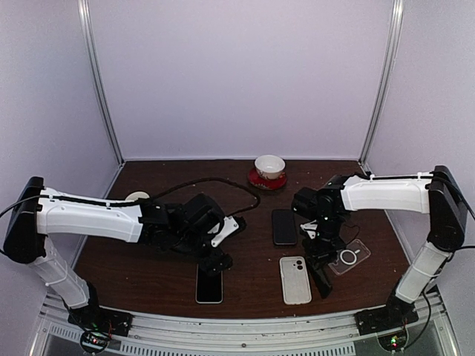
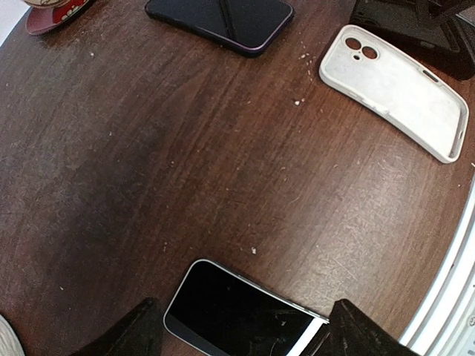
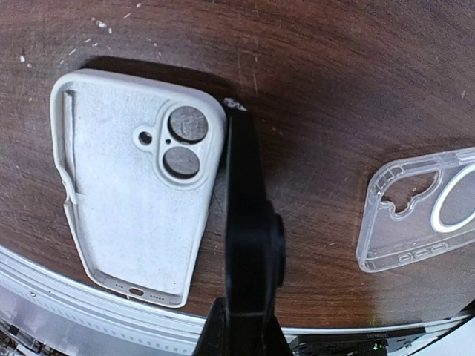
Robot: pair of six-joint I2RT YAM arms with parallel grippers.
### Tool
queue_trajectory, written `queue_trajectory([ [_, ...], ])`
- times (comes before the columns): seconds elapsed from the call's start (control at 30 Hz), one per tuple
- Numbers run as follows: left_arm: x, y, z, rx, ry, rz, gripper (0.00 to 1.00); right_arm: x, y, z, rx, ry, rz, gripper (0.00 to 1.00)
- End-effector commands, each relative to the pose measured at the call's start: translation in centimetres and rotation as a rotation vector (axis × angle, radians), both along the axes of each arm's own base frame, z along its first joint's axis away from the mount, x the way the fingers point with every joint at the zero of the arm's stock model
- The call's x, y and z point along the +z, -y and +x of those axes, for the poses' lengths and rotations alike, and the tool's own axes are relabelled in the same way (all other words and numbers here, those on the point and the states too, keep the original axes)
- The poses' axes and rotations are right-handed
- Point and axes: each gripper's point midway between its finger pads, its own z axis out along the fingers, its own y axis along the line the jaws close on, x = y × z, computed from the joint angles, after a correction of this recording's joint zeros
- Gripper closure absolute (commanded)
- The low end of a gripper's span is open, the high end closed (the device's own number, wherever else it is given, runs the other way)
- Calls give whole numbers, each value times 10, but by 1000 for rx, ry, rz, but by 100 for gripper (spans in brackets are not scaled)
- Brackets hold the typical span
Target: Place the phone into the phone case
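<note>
Left gripper: my left gripper stands with its fingers apart, one on either side of the phone's end, low over the bench. I cannot tell whether either pad touches the phone's edge.
Right gripper: my right gripper has its fingers together with nothing between them. It hangs just beside the white case, on the side of the case toward the right edge.
Phone: the phone lies flat and screen up at the near edge, left of the middle, not yet lifted.
White case: the white case lies open side up at the near edge, near the phone but apart from it, with its camera holes toward the far edge.
Others: a dark phone lies mid-bench, a clear case lies toward the right edge, and a cup on a saucer sits at the far edge.
Risk, grip: the phone is thin and flat on the wood. If I close too high, the pads will probably slide over its rim and skate it toward the near edge.
Risk, seating: the soft case may shift or buckle if the phone comes down crooked, unless my right gripper pins it.
Risk, mix-up: with two phones and two cases out, I judge the wrong pairing to be possible. The fit cannot be read from here.
Hidden: the phone's near end is cut off in the left wrist view, and the arm covers part of it from above. The clear case is cut off at the right wrist view's border.
</note>
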Motion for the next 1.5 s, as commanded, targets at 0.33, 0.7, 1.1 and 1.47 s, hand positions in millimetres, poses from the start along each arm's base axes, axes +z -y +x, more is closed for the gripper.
queue_trajectory([
  [0.33, -14, -2, -6, -21, -6, -41, 24, -3, -78, 6, -255, -16, 254, 100],
  [0.7, -55, 5, -22, -79, -111, -30, 54, -1, -127, 16, -185, 6, 319, 100],
  [1.1, -20, 11, -17, -52, -37, -185, 67, 79, -102, 42, 117, 336, 354, 100],
  [1.47, 168, 4, -66, -351, 255, -867, 17, 301, -168, 11, 605, 999, 1238, 100],
])
